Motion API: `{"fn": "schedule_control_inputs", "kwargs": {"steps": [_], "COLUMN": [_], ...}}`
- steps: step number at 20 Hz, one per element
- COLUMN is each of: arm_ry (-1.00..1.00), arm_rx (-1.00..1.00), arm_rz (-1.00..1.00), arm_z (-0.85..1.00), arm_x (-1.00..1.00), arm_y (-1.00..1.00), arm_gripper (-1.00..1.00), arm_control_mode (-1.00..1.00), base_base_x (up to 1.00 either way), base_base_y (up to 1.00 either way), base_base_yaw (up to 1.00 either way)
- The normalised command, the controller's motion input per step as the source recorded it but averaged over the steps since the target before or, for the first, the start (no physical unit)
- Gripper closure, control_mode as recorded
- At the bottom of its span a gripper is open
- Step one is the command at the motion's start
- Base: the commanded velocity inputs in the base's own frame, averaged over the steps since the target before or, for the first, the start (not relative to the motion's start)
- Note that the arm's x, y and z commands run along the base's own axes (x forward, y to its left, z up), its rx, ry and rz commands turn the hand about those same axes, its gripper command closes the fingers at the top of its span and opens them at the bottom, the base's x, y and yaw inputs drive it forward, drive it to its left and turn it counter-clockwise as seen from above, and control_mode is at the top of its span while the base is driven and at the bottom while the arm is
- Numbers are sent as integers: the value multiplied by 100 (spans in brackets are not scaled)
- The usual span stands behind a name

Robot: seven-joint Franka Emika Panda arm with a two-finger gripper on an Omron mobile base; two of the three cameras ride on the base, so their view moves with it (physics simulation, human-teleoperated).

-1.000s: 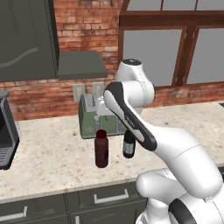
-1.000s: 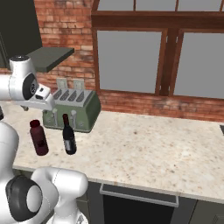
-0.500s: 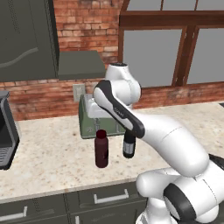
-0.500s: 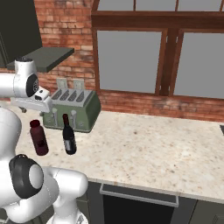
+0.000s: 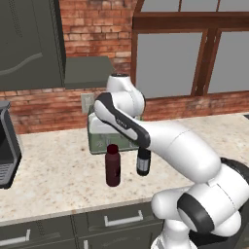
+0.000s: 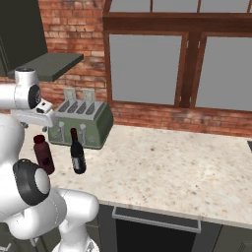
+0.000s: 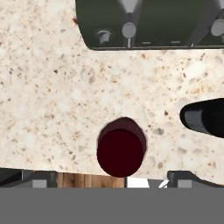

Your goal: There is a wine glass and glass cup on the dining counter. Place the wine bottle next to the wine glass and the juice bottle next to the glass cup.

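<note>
Gripper [image 7: 112,175] jaws wide, holding nothing, above juice bottle [image 7: 120,151]; wine bottle [image 6: 77,152] beside, toaster [image 6: 81,123] behind (upright).

Juice bottle [image 5: 113,165] left of wine bottle [image 5: 143,162]

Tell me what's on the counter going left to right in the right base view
Juice bottle → wine bottle → then bare speckled counter out to the right edge. The green toaster stands behind both bottles against the brick wall, spanning them, so it has no clear slot in the order.
</note>
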Motion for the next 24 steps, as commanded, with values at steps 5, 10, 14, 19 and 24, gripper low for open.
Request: {"fn": "schedule_control_inputs", "kwargs": {"steps": [5,10,14,19,24], "arm_ry": [1,5,5,8,9], "arm_rx": [-2,0,0,0,-3], "arm_rz": [0,-2,-2,-3,-4], "arm_z": [-24,-20,-19,-18,-18], "arm_x": [2,0,0,0,2], "arm_y": [1,-1,0,1,2], "arm_gripper": [-100,-100,-100,-100,-100], "arm_control_mode": [-100,-100,-100,-100,-100], "base_base_x": [0,0,0,0,0], "base_base_y": [0,0,0,0,0], "base_base_yaw": [0,0,0,0,0]}}
